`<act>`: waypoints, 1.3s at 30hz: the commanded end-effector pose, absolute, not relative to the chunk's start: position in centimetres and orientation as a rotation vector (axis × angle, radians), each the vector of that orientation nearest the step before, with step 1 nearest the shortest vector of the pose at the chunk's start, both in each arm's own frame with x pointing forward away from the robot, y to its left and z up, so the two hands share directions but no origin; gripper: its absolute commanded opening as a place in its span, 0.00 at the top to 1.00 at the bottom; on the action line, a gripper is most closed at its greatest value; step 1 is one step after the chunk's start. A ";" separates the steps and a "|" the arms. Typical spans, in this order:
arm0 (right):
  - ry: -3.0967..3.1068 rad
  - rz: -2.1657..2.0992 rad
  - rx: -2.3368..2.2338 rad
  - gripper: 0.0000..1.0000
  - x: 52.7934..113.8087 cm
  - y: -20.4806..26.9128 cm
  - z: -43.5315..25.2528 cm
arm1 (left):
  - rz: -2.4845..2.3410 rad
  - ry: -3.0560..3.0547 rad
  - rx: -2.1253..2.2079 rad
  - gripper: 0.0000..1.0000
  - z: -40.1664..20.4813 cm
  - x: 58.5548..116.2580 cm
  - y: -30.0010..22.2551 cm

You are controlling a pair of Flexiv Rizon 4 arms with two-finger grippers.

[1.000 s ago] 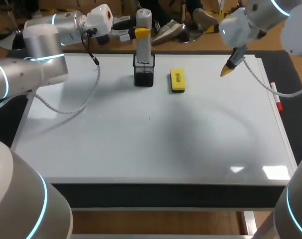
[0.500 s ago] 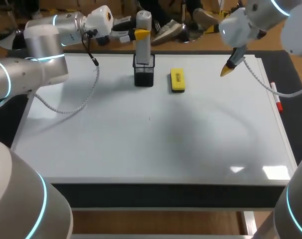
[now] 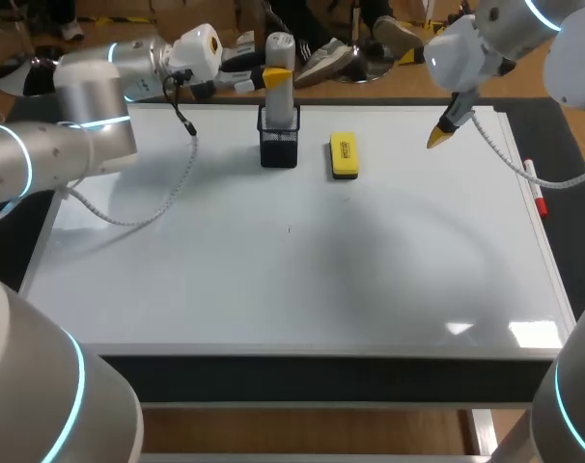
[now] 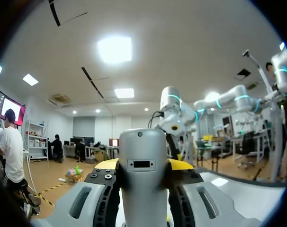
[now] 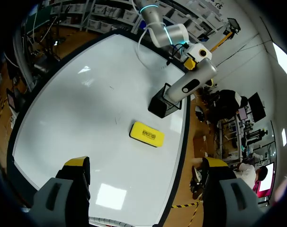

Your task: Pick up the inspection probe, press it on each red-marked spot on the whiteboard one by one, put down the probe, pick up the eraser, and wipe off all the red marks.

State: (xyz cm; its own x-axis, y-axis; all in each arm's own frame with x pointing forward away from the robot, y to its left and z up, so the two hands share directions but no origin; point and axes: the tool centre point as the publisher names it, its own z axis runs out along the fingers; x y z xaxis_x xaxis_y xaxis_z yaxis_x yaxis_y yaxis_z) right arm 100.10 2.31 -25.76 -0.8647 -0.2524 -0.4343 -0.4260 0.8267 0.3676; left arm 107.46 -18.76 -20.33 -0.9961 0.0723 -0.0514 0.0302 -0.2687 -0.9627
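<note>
While gripping probe (image 3: 279, 68), parked at whiteboard's (image 3: 292, 289) far edge

Head: see left claw (image 3: 271, 75) clamped on upright probe in black mesh holder (image 3: 279, 147), mid far edge of whiteboard. See yellow eraser (image 3: 344, 156) just right of holder, not touching. Have right claw (image 3: 440, 136) above far right corner, holding nothing.

Left wrist: see both yellow tips (image 4: 108, 164) pressed on grey probe (image 4: 143, 189) body.

Right wrist: see fingers (image 5: 77, 165) spread wide, eraser (image 5: 147, 134) and holder (image 5: 163, 105) ahead.
</note>
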 end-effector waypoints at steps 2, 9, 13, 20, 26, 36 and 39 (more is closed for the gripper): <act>2.642 0.649 -0.512 0.00 100.1 2.3 -25.7 | 2.488 -1.864 -0.149 1.00 -21.3 108.1 -18.8; 2.642 0.649 -0.512 0.00 100.1 2.3 -25.7 | 2.462 -1.870 -0.129 1.00 -22.6 108.4 -19.1; 2.642 0.649 -0.512 0.00 100.1 2.3 -25.7 | 2.455 -1.881 -0.124 1.00 -23.1 108.5 -19.1; 2.642 0.649 -0.512 0.00 100.1 2.3 -25.7 | 2.440 -1.904 -0.139 1.00 -24.0 108.5 -19.3; 2.642 0.649 -0.512 0.00 100.1 2.3 -25.7 | 2.427 -1.925 -0.155 1.00 -24.5 108.4 -19.5; 2.642 0.649 -0.512 0.00 100.1 2.3 -25.7 | 2.411 -1.939 -0.168 1.00 -25.1 108.1 -19.7; 2.642 0.649 -0.512 0.00 100.1 2.3 -25.7 | 2.408 -1.945 -0.159 1.00 -25.2 108.0 -19.7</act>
